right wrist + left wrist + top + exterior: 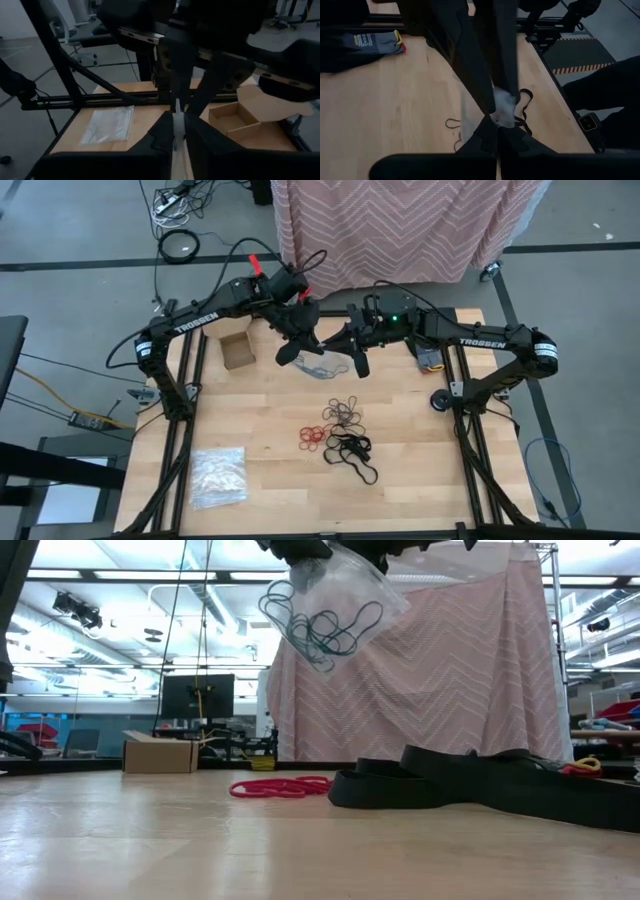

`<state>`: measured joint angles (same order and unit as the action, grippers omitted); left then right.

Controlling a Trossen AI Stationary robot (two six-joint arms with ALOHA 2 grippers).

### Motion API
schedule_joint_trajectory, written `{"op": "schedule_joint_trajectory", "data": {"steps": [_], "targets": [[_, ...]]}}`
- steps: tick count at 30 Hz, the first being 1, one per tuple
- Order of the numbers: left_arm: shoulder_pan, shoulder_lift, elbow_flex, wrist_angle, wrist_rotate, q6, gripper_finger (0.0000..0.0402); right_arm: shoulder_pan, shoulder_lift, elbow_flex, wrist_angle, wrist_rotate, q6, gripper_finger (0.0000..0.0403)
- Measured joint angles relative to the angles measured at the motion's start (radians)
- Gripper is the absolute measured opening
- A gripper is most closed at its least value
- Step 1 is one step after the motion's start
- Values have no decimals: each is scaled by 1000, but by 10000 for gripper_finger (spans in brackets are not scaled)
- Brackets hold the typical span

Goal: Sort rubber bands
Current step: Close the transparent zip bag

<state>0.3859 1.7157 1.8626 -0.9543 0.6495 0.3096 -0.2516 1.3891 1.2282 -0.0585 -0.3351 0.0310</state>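
Wooden desk (pixel 400 480) on a grey floor, pink zigzag cloth (pixel 400 225) behind it. High view: left hand (pixel 292 348) and right hand (pixel 352 358) meet over the far middle, both closed on a clear bag (pixel 322 362). Loose rubber bands (pixel 338 432) lie mid-desk, red, tan, black. Cardboard box (pixel 236 350) far left, second bag (pixel 218 476) near left. Low view: lifted bag holds teal bands (pixel 320 625); red bands (pixel 280 787) on desk; monitor (pixel 197 696) in room behind. Wrist views: each hand's fingers pinch plastic.
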Motion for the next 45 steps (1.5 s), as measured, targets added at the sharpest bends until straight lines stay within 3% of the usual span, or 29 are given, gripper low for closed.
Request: {"op": "schedule_joint_trajectory", "data": {"steps": [9,15,27,39,45], "targets": [[0,0,63,-36,-11,-2,0,-1,-4,-6,-12,12,4,5],[9,0,142,-112,-87,43,0,-2,-4,-15,5,6,22,4],[-4,9,148,-103,-178,54,4,-2,-1,-21,7,-9,45,3],[-14,10,151,-209,-133,50,105,-5,3,-24,1,-45,51,0],[-15,11,151,-152,-167,34,154,-6,3,-24,-6,-56,56,0]]}}
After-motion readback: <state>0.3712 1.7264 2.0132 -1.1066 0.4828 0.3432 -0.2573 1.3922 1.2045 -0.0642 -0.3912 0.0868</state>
